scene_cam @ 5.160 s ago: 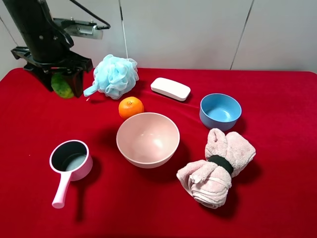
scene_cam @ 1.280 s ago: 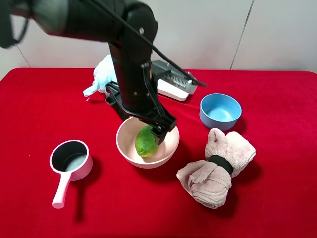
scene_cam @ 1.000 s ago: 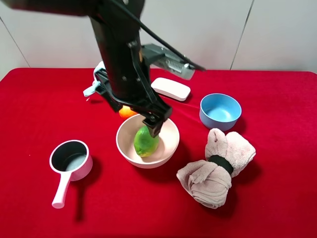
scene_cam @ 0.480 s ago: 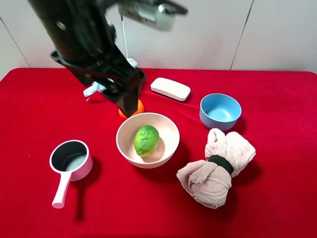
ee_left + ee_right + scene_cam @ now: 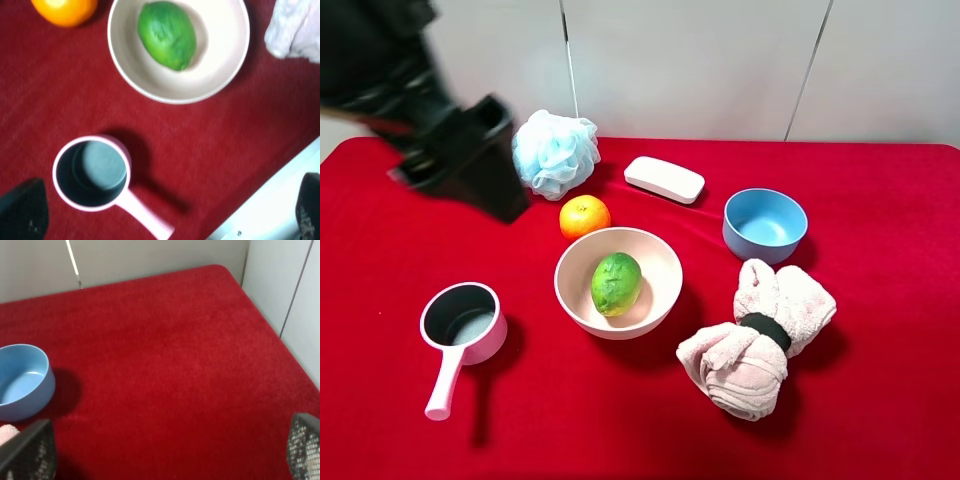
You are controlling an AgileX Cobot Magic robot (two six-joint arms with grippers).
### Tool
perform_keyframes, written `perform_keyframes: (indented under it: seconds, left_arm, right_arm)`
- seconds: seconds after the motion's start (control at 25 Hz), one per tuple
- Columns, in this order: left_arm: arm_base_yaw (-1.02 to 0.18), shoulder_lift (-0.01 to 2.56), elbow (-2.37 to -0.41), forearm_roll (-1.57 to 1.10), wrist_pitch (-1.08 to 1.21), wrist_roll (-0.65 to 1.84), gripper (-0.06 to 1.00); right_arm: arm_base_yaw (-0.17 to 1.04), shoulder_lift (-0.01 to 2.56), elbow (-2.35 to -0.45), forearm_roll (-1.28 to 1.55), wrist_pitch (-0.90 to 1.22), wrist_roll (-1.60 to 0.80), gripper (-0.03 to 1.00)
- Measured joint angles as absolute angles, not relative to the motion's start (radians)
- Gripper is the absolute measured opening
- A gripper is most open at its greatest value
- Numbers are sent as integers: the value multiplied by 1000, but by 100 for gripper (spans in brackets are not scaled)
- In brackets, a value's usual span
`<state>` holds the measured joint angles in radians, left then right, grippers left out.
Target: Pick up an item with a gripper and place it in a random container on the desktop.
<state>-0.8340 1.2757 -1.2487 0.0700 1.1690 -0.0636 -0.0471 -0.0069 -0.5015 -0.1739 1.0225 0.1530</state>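
The bumpy green fruit (image 5: 616, 283) lies inside the large pale pink bowl (image 5: 665, 258) at the middle of the red desktop (image 5: 880, 400). In the left wrist view the fruit (image 5: 166, 35) lies free in the bowl (image 5: 220, 65). My left gripper (image 5: 470, 168) is a blurred black shape high at the back left, well away from the bowl. In its wrist view it (image 5: 166, 210) is open and empty, fingertips (image 5: 22, 214) wide apart. My right gripper (image 5: 166, 447) is open and empty over bare red cloth; it is out of the exterior view.
An orange (image 5: 584, 216) sits just behind the pink bowl. A pink saucepan (image 5: 463, 320) stands front left, a blue bowl (image 5: 765, 225) back right, a rolled pink towel (image 5: 755, 335) front right. A blue bath pouf (image 5: 555, 150) and white case (image 5: 664, 179) lie at the back.
My left gripper let go of the green fruit in the pink bowl, then rose and swung back to the left, away from the bowl. The fruit stays in the bowl.
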Motion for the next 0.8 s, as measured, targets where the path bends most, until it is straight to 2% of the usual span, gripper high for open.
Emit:
perform_keyframes:
  seconds: [0.8]
  left_arm:
    - [-822,579,-796,84,1172,-55,99]
  right_arm:
    - [-47,-7,-501,-175,1022,153,69]
